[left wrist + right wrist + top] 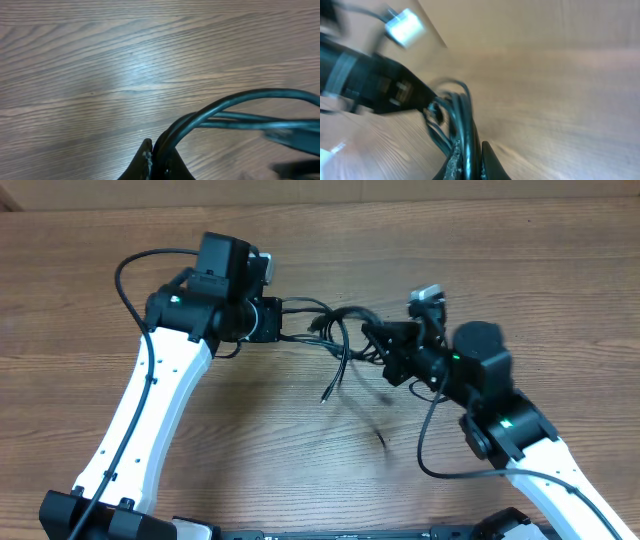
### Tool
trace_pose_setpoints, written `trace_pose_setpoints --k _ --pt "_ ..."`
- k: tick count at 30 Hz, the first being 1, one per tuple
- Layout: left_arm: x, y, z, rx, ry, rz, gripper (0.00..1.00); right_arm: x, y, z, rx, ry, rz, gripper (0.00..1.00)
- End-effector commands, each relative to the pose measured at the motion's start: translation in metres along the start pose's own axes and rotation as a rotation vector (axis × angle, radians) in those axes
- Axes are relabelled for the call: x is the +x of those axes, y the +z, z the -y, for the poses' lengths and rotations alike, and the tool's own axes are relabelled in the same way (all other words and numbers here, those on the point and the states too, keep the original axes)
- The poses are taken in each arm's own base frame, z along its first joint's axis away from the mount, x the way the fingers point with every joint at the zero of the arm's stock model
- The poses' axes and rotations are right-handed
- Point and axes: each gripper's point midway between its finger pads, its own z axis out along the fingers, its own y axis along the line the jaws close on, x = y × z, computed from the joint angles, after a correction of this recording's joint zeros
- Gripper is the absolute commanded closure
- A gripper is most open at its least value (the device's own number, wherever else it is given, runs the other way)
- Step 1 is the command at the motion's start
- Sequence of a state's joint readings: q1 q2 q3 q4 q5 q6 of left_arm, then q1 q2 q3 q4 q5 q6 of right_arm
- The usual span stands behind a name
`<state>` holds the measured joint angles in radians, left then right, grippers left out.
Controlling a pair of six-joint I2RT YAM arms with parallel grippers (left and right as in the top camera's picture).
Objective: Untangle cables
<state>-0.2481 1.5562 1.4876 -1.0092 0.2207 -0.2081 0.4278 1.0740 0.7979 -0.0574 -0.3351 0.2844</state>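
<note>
Where the left arm [150, 395] reaches in from the near left edge of the table [520, 250], the left gripper [279, 320] has its jaws clamped on the left end of the cables [343, 318]. The left wrist view confirms this: several black strands [240, 97] emerge from between the closed fingers [145, 159] and run off to the right over the wood. The cables sit bunched at mid-table between the two grippers, with a few strands looping between them. One loose end [334, 376] trails toward the near side. To the right, the right gripper [372, 336] has its jaws together on the other end of the bunch. The right wrist view is blurred, yet it shows dark strands [462, 112] passing between that gripper's fingers [492, 162]. The right arm [545, 470] enters from the near right corner.
</note>
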Motion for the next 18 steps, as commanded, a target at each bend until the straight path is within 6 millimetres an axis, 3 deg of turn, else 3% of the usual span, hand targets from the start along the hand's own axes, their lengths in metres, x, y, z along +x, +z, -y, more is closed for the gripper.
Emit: trace_pose_setpoints --k 1,3,6,10,13,15,18 --pt "-0.003 0.001 -0.011 -0.026 0.055 -0.005 0.96 -0.040 -0.024 0.000 0.004 0.020 0.144 0.96" --pt "0.001 0.007 -0.003 0.000 0.080 -0.030 0.96 -0.045 -0.027 0.006 0.021 0.026 0.161 0.96" --pt "0.005 0.018 -0.010 -0.059 0.065 -0.059 0.96 -0.045 -0.031 0.028 0.081 0.093 0.159 0.96" --pt "0.011 0.021 -0.058 -0.323 -0.088 -0.076 0.96 -0.054 -0.047 0.067 0.176 0.248 0.205 0.96" --pt "0.018 0.007 -0.105 -0.582 -0.231 -0.056 0.96 -0.058 -0.061 0.094 0.251 0.291 0.237 0.96" --pt "0.019 0.002 -0.116 -0.631 -0.273 -0.044 0.96 -0.055 -0.068 0.109 0.297 0.316 0.236 0.96" --pt "0.012 0.007 -0.112 -0.571 -0.290 -0.025 0.96 -0.045 -0.074 0.124 0.348 0.355 0.206 0.96"
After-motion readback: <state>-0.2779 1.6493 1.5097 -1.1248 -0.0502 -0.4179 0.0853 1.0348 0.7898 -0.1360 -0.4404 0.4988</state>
